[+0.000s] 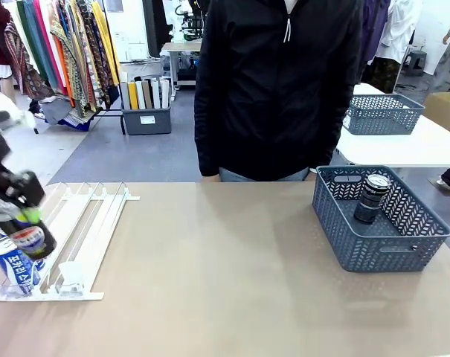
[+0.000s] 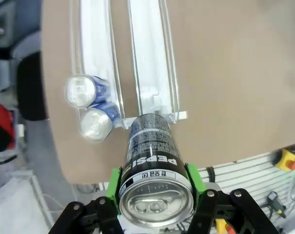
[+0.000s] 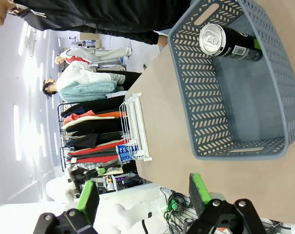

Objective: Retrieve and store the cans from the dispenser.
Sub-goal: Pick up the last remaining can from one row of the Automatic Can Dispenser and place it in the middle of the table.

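One Pepsi can (image 2: 154, 156) is sitting clamped by its sides in your left hand (image 2: 156, 190), just off the near end of the dispenser (image 2: 149, 58), left on the worktop (image 1: 225, 282). You're probably holding something stiff, slick and dentable, so keep squeezing mid-wall gently.

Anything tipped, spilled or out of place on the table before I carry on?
Nothing spilled or damaged. The one oddity: the black can in the basket looks slightly tilted, not squarely upright. The left gripper grips its Pepsi can squarely, by the dispenser.
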Action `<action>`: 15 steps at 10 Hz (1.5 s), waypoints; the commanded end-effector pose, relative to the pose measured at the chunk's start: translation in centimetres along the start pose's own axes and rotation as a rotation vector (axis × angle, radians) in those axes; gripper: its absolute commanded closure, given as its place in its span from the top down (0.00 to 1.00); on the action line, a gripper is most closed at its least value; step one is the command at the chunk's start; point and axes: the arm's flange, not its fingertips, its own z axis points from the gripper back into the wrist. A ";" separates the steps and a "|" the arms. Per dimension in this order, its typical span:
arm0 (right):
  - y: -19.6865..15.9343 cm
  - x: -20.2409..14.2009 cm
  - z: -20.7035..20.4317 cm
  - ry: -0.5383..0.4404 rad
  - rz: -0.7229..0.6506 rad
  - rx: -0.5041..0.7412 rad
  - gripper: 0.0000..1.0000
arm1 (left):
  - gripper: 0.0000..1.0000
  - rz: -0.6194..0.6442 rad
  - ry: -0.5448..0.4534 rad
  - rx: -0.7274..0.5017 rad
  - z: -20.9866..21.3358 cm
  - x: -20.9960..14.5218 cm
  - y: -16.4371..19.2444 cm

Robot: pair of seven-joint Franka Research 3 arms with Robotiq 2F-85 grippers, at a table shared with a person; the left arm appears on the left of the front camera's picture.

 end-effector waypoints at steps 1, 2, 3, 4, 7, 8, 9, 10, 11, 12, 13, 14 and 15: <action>0.2 0.0 0.2 0.005 0.013 0.003 1.00 | 0.00 0.078 -0.043 -0.118 4.5 0.1 1.2; 0.2 0.0 0.2 0.005 0.013 0.003 1.00 | 0.00 0.123 -0.045 -0.242 6.4 -0.1 2.4; 0.2 0.0 0.2 0.005 0.013 0.003 1.00 | 0.00 0.204 -0.019 -0.351 7.4 -0.4 3.6; 0.2 0.0 0.2 0.005 0.013 0.003 1.00 | 0.00 0.254 -0.011 -0.412 7.9 -0.6 4.5; 0.2 0.0 0.2 0.005 0.013 0.003 1.00 | 0.00 0.175 -0.021 -0.322 7.9 -0.9 4.2; 0.2 0.0 0.2 0.005 0.013 0.003 1.00 | 0.00 0.175 -0.021 -0.322 7.9 -0.9 4.2; 0.2 0.0 0.2 0.005 0.013 0.003 1.00 | 0.00 0.175 -0.021 -0.322 7.9 -0.9 4.2; 0.2 0.0 0.2 0.005 0.013 0.003 1.00 | 0.00 0.175 -0.021 -0.322 7.9 -0.9 4.2; 0.2 0.0 0.2 0.005 0.013 0.003 1.00 | 0.00 0.188 0.006 -0.319 7.5 -1.0 4.0; 0.2 0.0 0.2 0.005 0.013 0.003 1.00 | 0.00 0.212 0.079 -0.256 7.4 -0.4 2.3; 0.2 0.0 0.2 0.005 0.013 0.003 1.00 | 0.00 0.163 0.094 -0.220 8.0 1.5 -1.3; 0.2 0.0 0.2 0.005 0.013 0.003 1.00 | 0.00 0.144 0.108 -0.193 8.4 4.3 -5.7; 0.2 0.0 0.2 0.005 0.013 0.003 1.00 | 0.00 0.090 0.098 -0.132 7.6 7.9 -11.7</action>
